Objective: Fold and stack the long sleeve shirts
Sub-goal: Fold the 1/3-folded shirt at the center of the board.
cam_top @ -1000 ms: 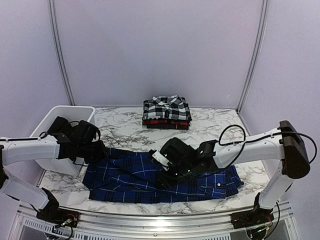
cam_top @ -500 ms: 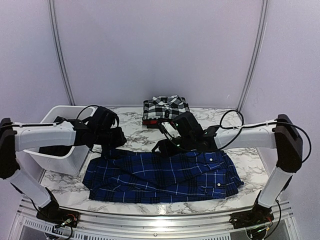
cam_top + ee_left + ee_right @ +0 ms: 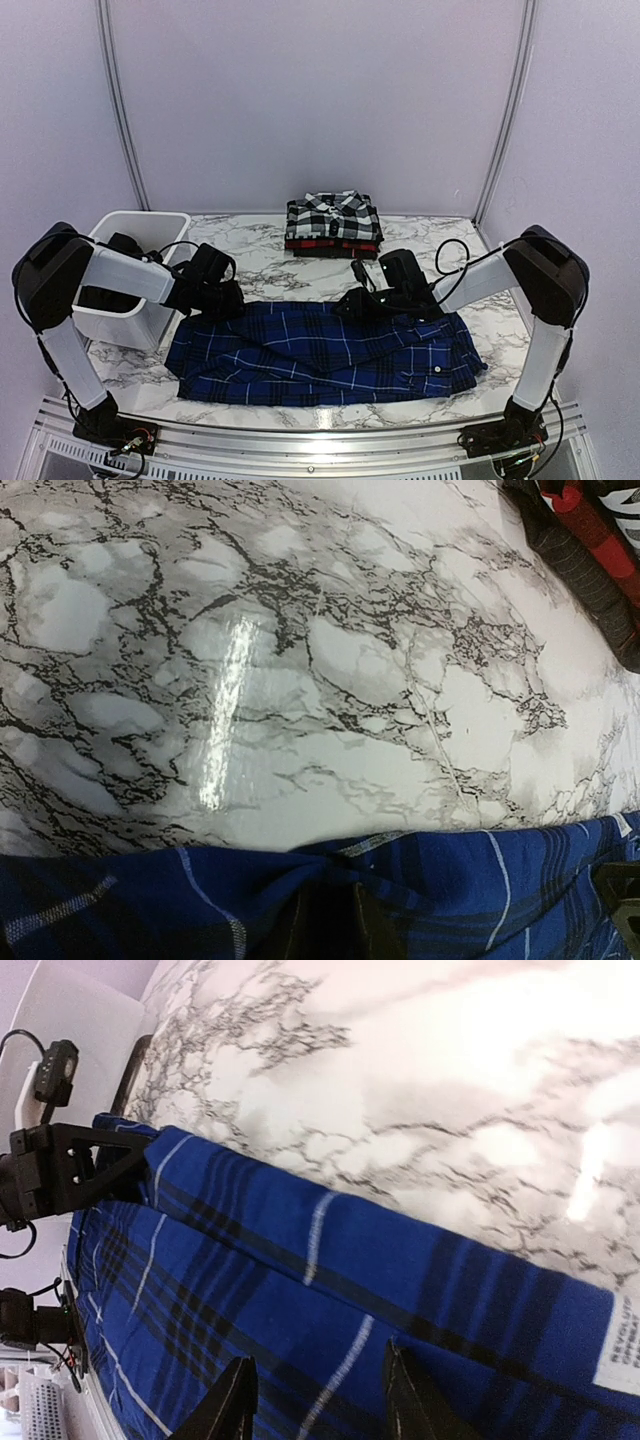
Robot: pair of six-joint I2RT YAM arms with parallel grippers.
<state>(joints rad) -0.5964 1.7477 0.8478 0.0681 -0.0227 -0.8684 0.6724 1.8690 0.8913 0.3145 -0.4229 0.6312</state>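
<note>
at the back of the table [image 3: 255,262], black-and-white shirt [image 3: 333,214] folded on red-and-black shirt [image 3: 333,245]; nearer, blue shirt [image 3: 320,352] looks half folded, not yet stacked, left gripper [image 3: 335,935] clamped on its far edge, right gripper [image 3: 318,1400] spread open over it.

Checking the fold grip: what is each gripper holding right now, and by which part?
The left gripper pinches the blue shirt at its far edge. The right gripper holds nothing; its jaws stand open over that shirt.

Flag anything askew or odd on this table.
Only the blue shirt: its far edge puckers where the left gripper pinches it, and its right end flares unevenly. The folded stack behind looks tidy.
</note>
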